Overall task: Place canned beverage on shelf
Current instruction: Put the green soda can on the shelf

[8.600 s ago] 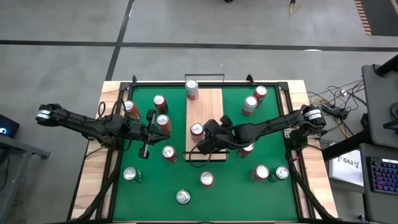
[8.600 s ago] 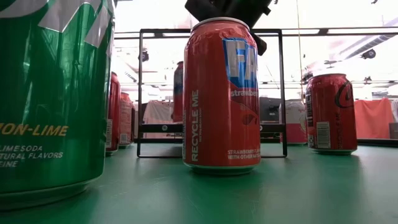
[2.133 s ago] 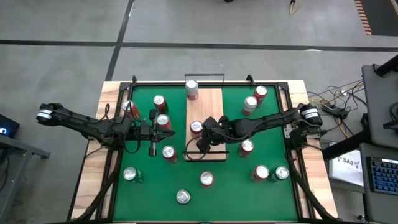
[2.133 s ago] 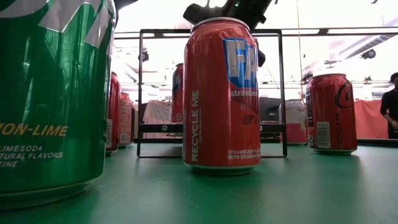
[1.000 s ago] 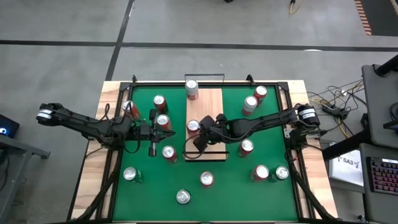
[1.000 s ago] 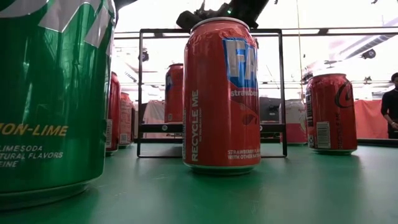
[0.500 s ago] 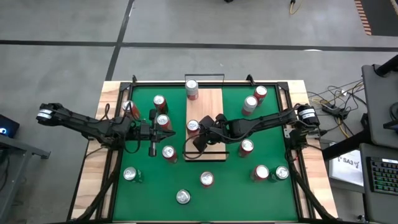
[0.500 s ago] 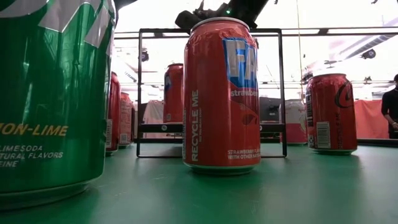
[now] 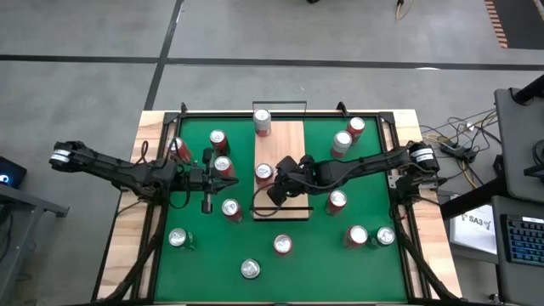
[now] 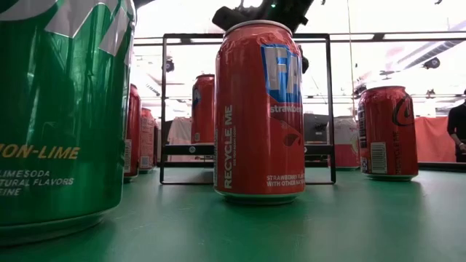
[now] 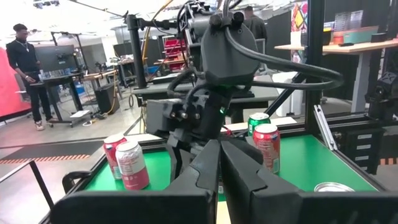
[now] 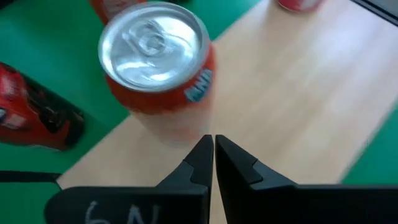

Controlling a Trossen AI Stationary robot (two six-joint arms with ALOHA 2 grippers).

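In the low view a large green can [image 10: 62, 116] is filling the near left, and a red can [image 10: 260, 109] is standing upright just behind it on the green mat [image 10: 291, 225]. Beyond these, the shelf [image 9: 280, 170] is lying along the middle of the mat, its pale board framed by thin black rails at the short ends. Two cans are already sitting on the board: one orange can [image 9: 263, 174] near its left edge at mid-length and another can [image 9: 262, 121] at the far end, probably so the rest of the board remains free for further cans. The right gripper [image 9: 279, 189] is hovering over the board just beside the orange can, fingers pressed together and gripping nothing; the right wrist view shows the can apart from the fingertips. The left gripper [image 9: 206, 201] is waiting over the mat among loose cans, fingers likewise closed and empty.
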